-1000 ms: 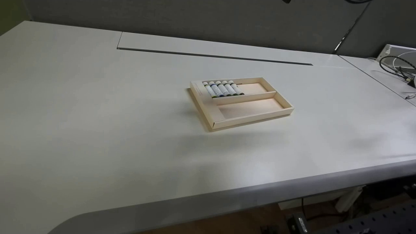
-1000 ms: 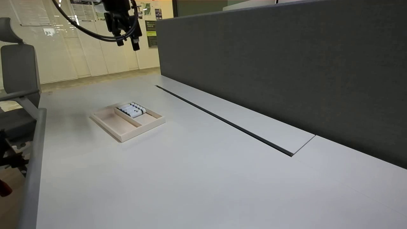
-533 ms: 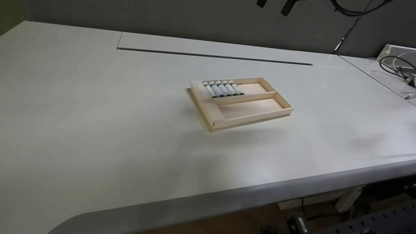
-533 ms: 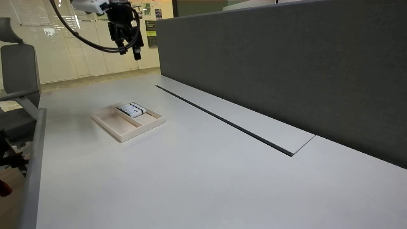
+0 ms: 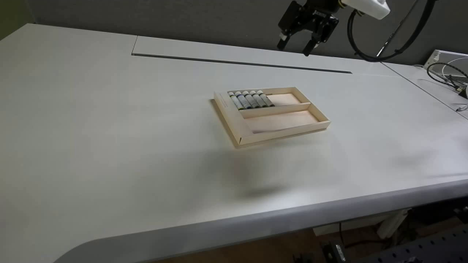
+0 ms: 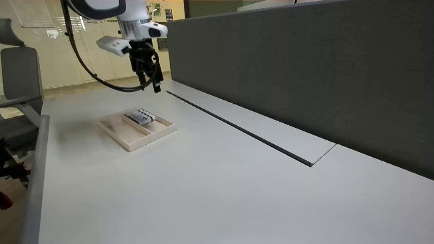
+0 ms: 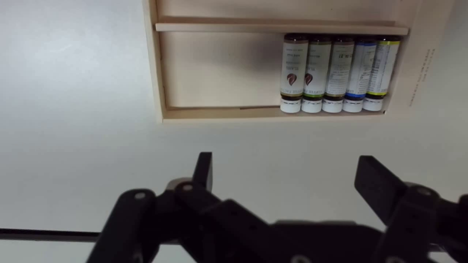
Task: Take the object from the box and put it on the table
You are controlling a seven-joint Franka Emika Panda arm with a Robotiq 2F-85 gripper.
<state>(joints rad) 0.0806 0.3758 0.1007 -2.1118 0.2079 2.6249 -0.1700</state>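
Observation:
The objects are several small dark vials (image 5: 251, 99) with white caps and pale labels, side by side in one compartment. They also show in the other views (image 6: 141, 117) (image 7: 333, 73). The box is a shallow light-wood tray (image 5: 285, 136) with a divider; its second compartment is empty. It also shows in the other views (image 6: 153, 138) (image 7: 219, 27). It rests on the white-grey table (image 5: 128, 146). My gripper (image 5: 294, 49) is open and empty, above the table on the slot side of the box, in both exterior views (image 6: 150, 87). In the wrist view, its fingers (image 7: 283, 164) are apart above the table, short of the box.
A dark grey partition (image 5: 201, 22) stands along the table's back edge. A long dark slot (image 6: 237, 127) runs in front of it. Cables (image 5: 448, 75) lie at the far right. A loose black hose (image 6: 112, 86) hangs from the arm. A grey chair (image 6: 22, 73) stands beside the table.
The arm and open gripper have come down toward the table near the box, and entered further into both exterior views. The box and vials have not moved.

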